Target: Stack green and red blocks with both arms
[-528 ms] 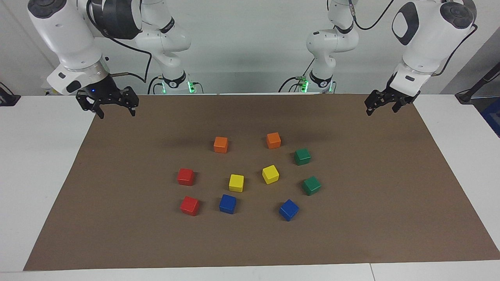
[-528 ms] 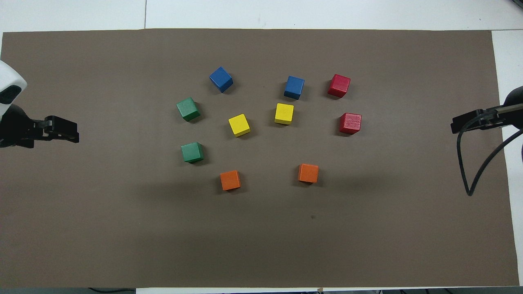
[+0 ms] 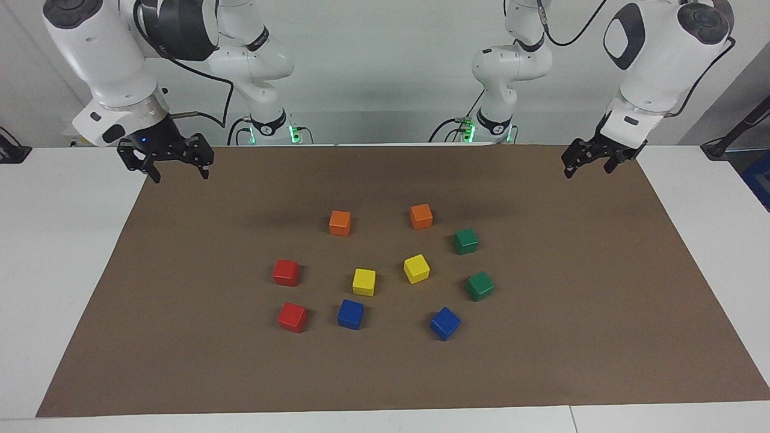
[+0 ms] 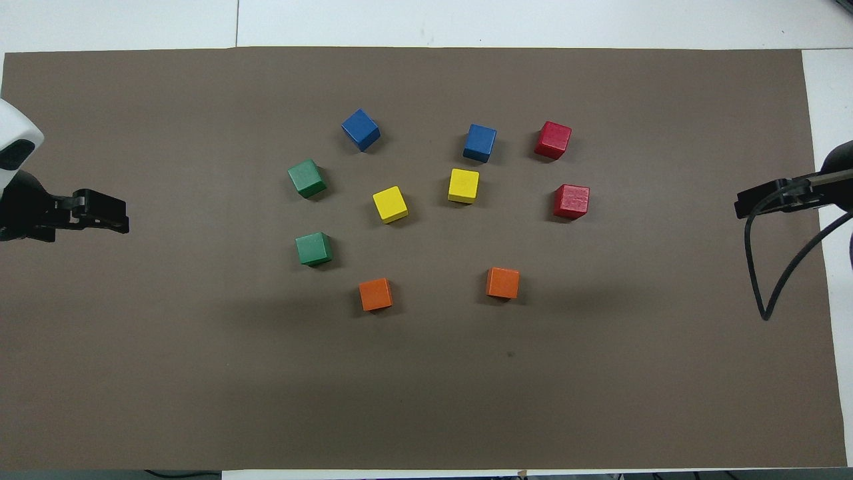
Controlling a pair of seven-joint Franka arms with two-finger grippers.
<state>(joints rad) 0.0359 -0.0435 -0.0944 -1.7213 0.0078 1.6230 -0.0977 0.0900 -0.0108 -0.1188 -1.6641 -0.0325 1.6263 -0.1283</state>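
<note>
Two green blocks lie apart on the brown mat toward the left arm's end, one (image 3: pixel 466 241) (image 4: pixel 313 249) nearer to the robots than the other (image 3: pixel 480 286) (image 4: pixel 307 178). Two red blocks lie apart toward the right arm's end, one (image 3: pixel 286 272) (image 4: pixel 571 201) nearer to the robots than the other (image 3: pixel 292 317) (image 4: pixel 552 140). My left gripper (image 3: pixel 586 173) (image 4: pixel 120 219) hangs open and empty over its end of the mat. My right gripper (image 3: pixel 180 177) (image 4: pixel 741 207) hangs open and empty over the mat's edge at its end. Both arms wait.
Two orange cubes (image 3: pixel 340 222) (image 3: pixel 421 216) lie nearest the robots. Two yellow cubes (image 3: pixel 364 281) (image 3: pixel 416 268) lie in the middle of the group. Two blue cubes (image 3: pixel 351 314) (image 3: pixel 445 323) lie farthest. The brown mat (image 3: pixel 577 337) covers a white table.
</note>
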